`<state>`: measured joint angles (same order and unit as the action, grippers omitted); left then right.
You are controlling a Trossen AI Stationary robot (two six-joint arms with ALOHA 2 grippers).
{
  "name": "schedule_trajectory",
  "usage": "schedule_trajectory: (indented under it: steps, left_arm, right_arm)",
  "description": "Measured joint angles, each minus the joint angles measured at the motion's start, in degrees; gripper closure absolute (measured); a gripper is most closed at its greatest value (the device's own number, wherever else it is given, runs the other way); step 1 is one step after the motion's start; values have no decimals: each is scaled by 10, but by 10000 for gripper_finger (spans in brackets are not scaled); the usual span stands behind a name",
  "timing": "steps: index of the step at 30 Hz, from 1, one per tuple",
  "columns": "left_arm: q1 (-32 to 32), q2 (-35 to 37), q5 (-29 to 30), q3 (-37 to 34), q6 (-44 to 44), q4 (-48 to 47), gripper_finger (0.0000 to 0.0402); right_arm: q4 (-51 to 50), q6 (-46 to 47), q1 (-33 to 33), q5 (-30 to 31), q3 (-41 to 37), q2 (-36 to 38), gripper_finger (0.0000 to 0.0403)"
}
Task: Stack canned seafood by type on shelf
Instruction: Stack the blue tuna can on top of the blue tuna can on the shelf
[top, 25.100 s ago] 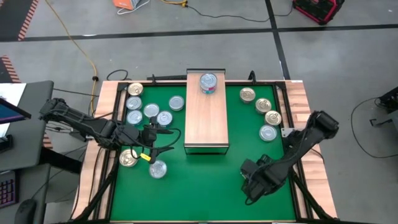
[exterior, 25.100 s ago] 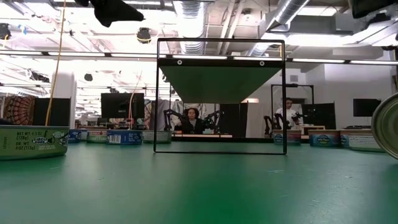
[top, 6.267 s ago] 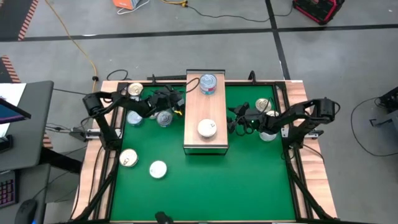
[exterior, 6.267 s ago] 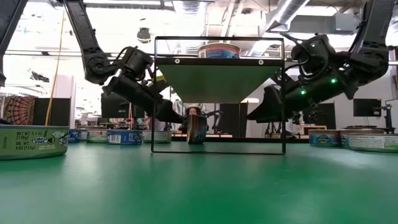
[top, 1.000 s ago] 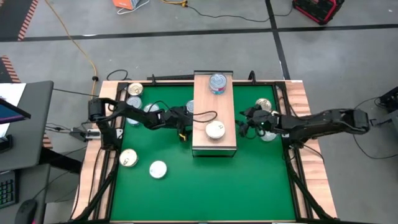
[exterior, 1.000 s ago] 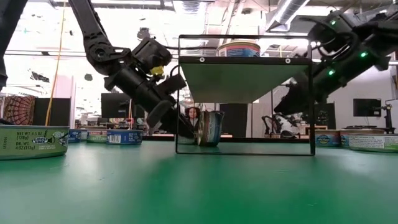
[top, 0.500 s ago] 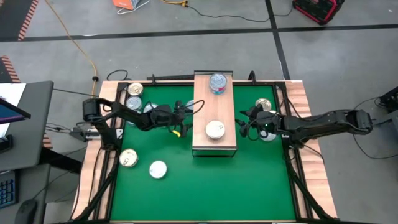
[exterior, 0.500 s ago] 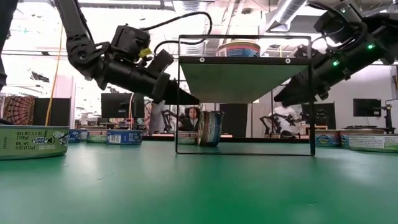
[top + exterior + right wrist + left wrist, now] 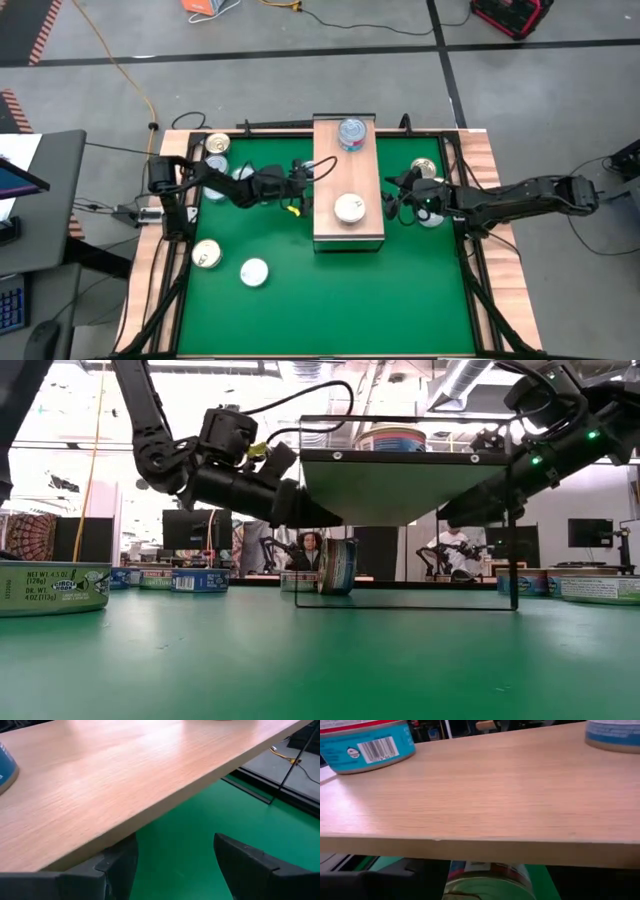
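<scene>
The shelf (image 9: pixel 348 170) is a light-wood plank on a thin dark frame, standing mid-table. On it sit a blue-topped can (image 9: pixel 351 133) at the far end and a white-topped can (image 9: pixel 348 208) nearer. Under the plank, another can (image 9: pixel 340 567) stands on its rim on the green mat. My left gripper (image 9: pixel 303 183) is open and nearly level at the plank's left edge (image 9: pixel 470 847), its fingers just below it. My right gripper (image 9: pixel 175 850) is open under the plank's right edge (image 9: pixel 165 795), with only mat between its fingers. My left gripper (image 9: pixel 312 512) reaches the shelf from the table's left, level, just under the plank's left edge. Whether its fingers touch the plank or the frame, I cannot tell. My right gripper (image 9: pixel 458 512) stands below the plank's right edge; I cannot tell whether it touches it.
Loose cans lie on the mat: several at the far left (image 9: pixel 215 165), a gold one (image 9: pixel 207 253) and a white one (image 9: pixel 254 271) near left, three at the far right (image 9: pixel 425 168). The mat's near half (image 9: pixel 330 300) is free. A person sits in the room beyond.
My left gripper has tipped up from slanting down beside the can under the shelf to nearly level, and has risen to the plank's left edge. The shelf has slid a little toward the table's right. The can stays on its rim.
</scene>
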<state>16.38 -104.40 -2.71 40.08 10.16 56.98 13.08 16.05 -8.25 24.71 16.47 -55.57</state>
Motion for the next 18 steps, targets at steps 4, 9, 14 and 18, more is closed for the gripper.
schedule_trajectory:
  steps: [4,9,14,18]
  left_arm:
    - [2,-15,4,18,5,-40,114]
    - [2,-29,6,27,4,-69,114]
    - [2,-20,11,27,5,-109,114]
    - [1,-1,12,27,10,-164,114]
  right_arm:
    - [1,0,0,2,0,0,118]
    - [5,0,0,1,0,0,118]
    - [5,0,0,1,0,0,118]
    - [5,0,1,0,0,0,118]
